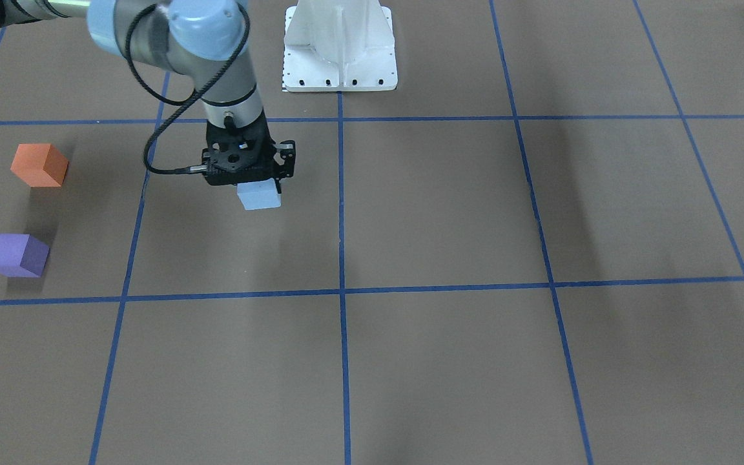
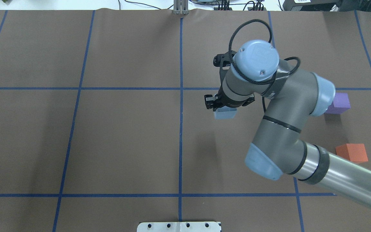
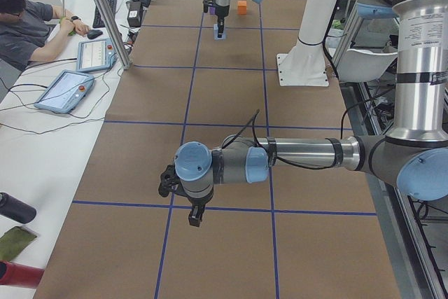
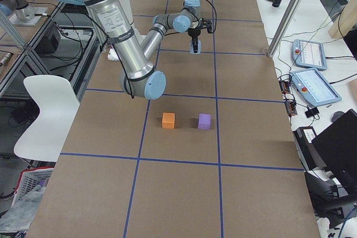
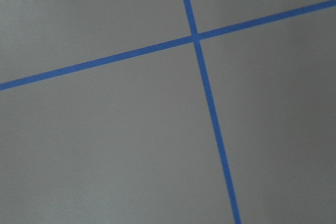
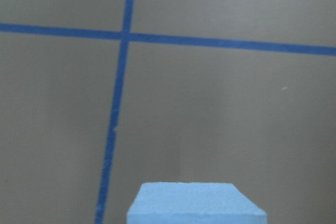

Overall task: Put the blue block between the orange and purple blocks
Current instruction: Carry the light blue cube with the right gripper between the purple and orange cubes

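Even diffuse light, soft shadows on table (image 1: 449, 213), blue block (image 6: 197, 203) slightly blurred up close

brown paper table cover (image 1: 443, 361) crossed by blue tape grid lines (image 1: 341, 213) | white metal pedestal base (image 1: 340, 45) standing on it | white plastic chair (image 4: 42, 110) beside table | two grey touchscreen pendants (image 4: 315, 86) on side bench | seated person in grey shirt (image 3: 24, 22)

We find no text that we can read with certainty. In the exterior left view, dark printing runs down the upright silver tube of the left arm (image 3: 420, 33). In the exterior right view, similar printing marks the silver tube of the right arm (image 4: 114, 22). Both are too small for us to make out. The teach pendants (image 4: 316, 85) show lit screens, but no words are legible.
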Robot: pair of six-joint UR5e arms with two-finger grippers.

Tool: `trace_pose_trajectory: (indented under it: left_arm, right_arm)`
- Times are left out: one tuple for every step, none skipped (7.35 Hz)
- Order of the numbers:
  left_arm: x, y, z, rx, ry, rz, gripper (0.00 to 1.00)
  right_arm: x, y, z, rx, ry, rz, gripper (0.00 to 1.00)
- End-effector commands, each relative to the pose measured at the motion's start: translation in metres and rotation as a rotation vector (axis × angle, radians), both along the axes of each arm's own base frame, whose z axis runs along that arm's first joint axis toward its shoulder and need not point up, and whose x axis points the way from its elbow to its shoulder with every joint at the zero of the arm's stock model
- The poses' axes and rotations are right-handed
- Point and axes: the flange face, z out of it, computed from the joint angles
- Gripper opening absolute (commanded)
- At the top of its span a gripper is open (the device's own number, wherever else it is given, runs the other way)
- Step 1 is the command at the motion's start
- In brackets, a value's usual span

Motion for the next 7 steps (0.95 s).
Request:
trace_pose_trajectory:
  left_arm:
    - [0.002, 0.004, -0.002, 0.005, 0.011, -0.072, 1.0]
    - [0.002, 0.003, -0.003, 0.005, 0.008, -0.072, 1.0]
    - [0.003, 0.003, -0.003, 0.003, 0.002, -0.07, 1.0]
    - [0.003, 0.003, -0.003, 0.003, 0.003, -0.07, 1.0]
    - [0.003, 0.003, -0.003, 0.003, 0.003, -0.07, 1.0]
    - [0.004, 0.002, -0.004, 0.005, 0.003, -0.068, 1.0]
    - [0.004, 0.002, -0.004, 0.005, 0.003, -0.068, 1.0]
  right_arm:
    - [0.095, -0.011, 0.063, -0.017, 0.019, -0.026, 0.0]
    - [0.138, -0.015, 0.102, -0.021, 0.043, -0.058, 0.0]
    - [0.17, -0.015, 0.136, -0.039, 0.061, -0.082, 0.0]
    - [0.191, -0.011, 0.171, -0.053, 0.085, -0.078, 0.0]
    - [0.209, 0.008, 0.214, -0.043, 0.07, -0.067, 0.0]
    - [0.229, 0.029, 0.253, -0.049, 0.047, -0.022, 0.0]
    - [0.241, 0.043, 0.288, -0.083, 0.031, 0.031, 0.0]
